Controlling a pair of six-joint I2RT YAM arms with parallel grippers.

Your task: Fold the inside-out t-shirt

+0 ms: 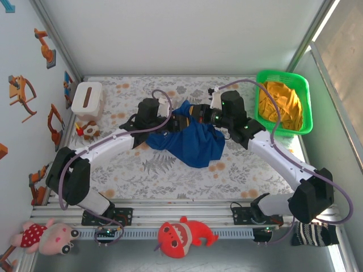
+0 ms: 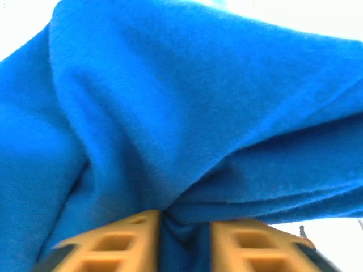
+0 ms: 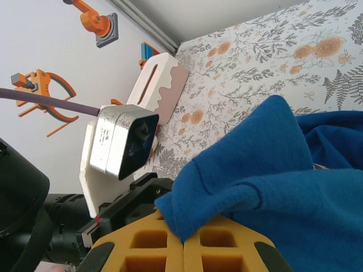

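blue t-shirt [image 1: 198, 144] bunched centrally; tissue box [image 1: 87, 99] left, green basket [image 1: 282, 73] right.

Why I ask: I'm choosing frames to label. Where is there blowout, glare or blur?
Top external: evenly lit and sharp, apart from the washed-out window strip at upper right. Left wrist: background above the t-shirt blown to white; the left fingers are soft. Right wrist: table crisp, right fingers slightly blurred.
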